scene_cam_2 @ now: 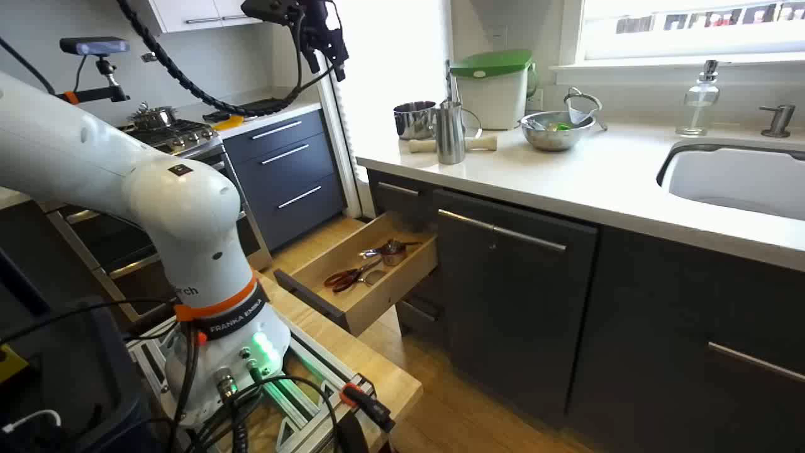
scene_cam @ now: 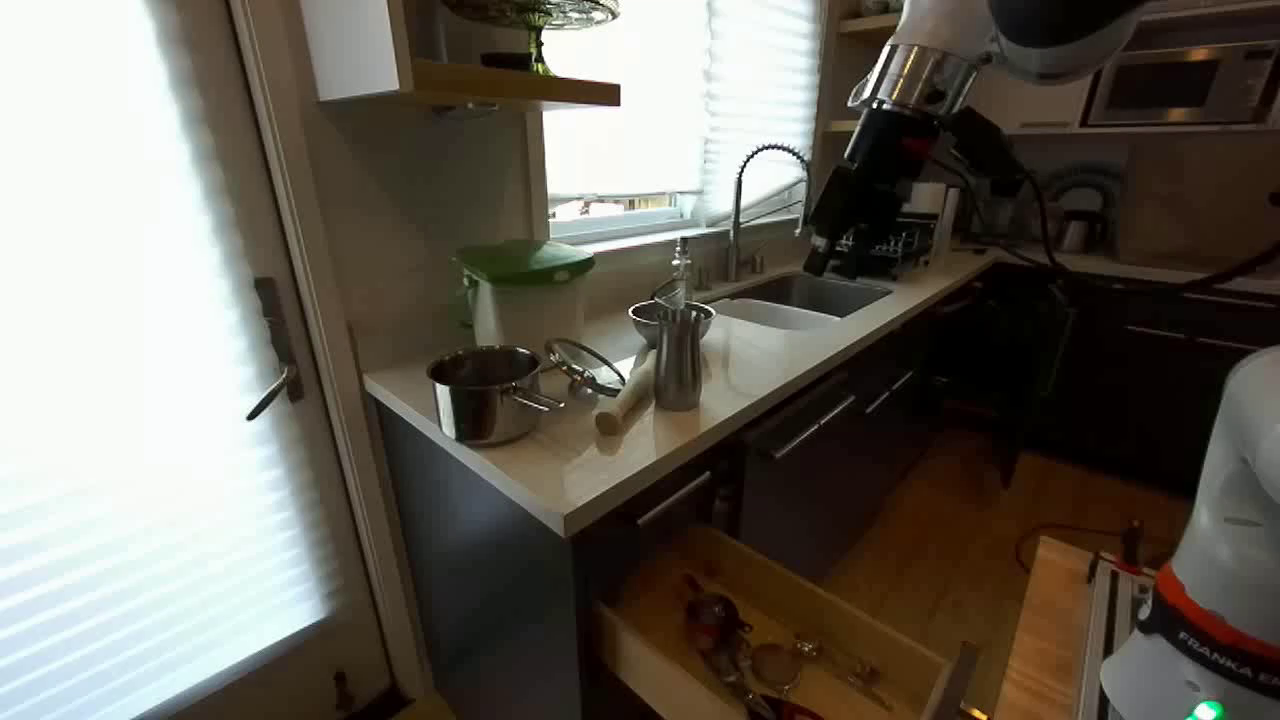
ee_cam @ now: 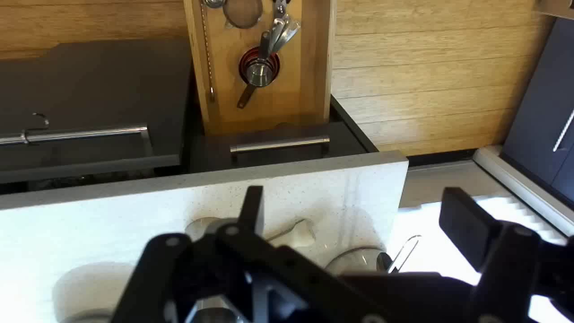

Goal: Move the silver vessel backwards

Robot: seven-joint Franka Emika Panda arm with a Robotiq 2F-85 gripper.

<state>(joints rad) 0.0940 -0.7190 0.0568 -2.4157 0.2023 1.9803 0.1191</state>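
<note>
Nearest in an exterior view, the robot's white base (scene_cam_2: 210, 362) wears a black band (scene_cam_2: 236, 318) lettered "FRANKA EMIKA", with a clipped "rch" higher up. Past it, an extended drawer (scene_cam_2: 390, 297) holds metal measuring cups (ee_cam: 261, 72). The gripper (ee_cam: 354, 193) hangs high, its fingers (ee_cam: 465, 222) spread wide. On the countertop (scene_cam_2: 534, 176), near its front edge, the silver vessel (scene_cam_2: 450, 135) stands tall and upright. Just behind lies a pale, rolling-pin-like rod (scene_cam_2: 483, 143), then a saucepan (scene_cam_2: 414, 121). Beyond these, a white bin (scene_cam_2: 490, 97) has a green lid (scene_cam_2: 500, 61) with an oval mark (scene_cam_2: 479, 74) too small to read.
</note>
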